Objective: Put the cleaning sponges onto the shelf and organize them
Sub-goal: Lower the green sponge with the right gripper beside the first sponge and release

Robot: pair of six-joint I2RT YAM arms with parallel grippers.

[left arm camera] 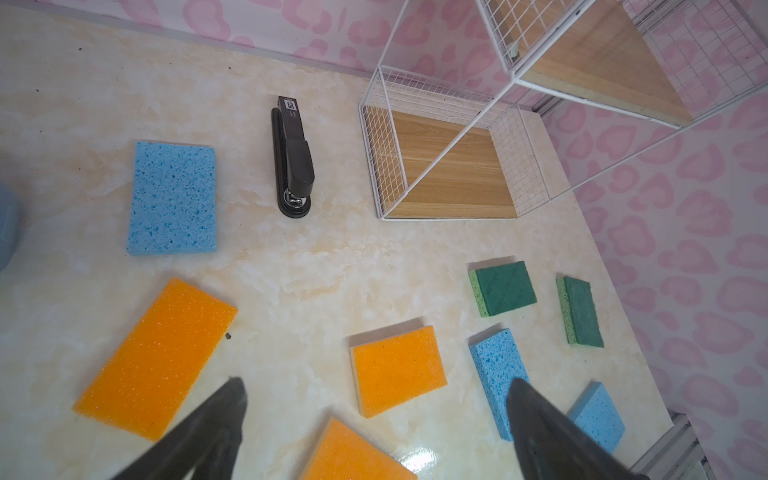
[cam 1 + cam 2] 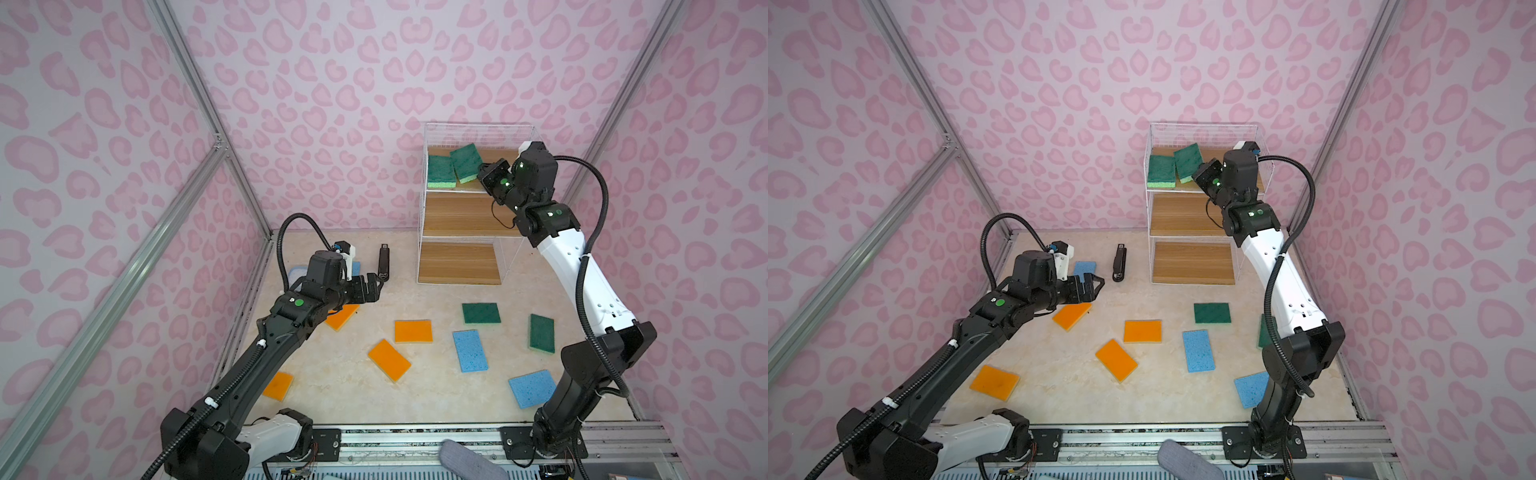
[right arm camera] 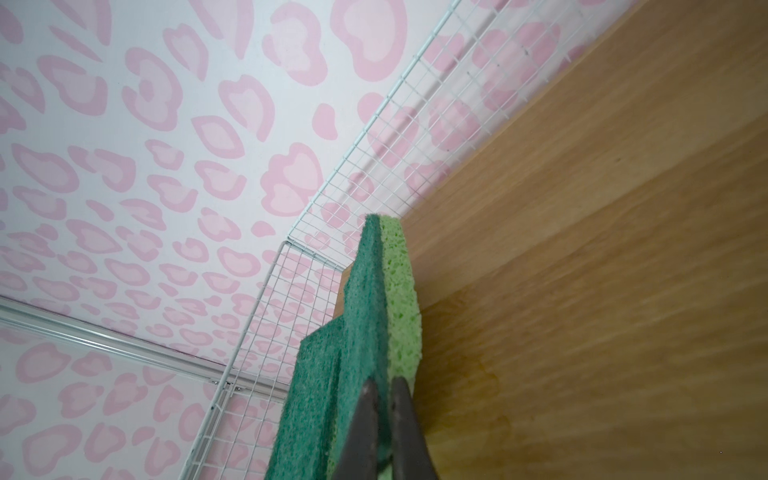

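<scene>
- The right gripper [image 3: 384, 384] is closed on the edge of a green sponge [image 2: 466, 163] over the top board of the shelf [image 2: 461, 216]. The sponge is tilted and seems to overlap the second green sponge [image 2: 441, 171], which lies flat there. If the gripper lets go now, the sponge probably lands crooked on its neighbour.
- The grip takes only a thin edge of soft material, so the sponge may bend or slip out while the arm corrects the angle.
- The wire wall is near, and a corner of the sponge could catch in the mesh.
- The left gripper [image 1: 376, 384] is wide open and holds nothing, above an orange sponge [image 2: 343, 316] on the table [image 2: 436, 386]. The stapler [image 1: 293, 162] lies near, and a careless descent could push it.
- Nine sponges wait on the table, so untidy placing may waste room on the shelf.
</scene>
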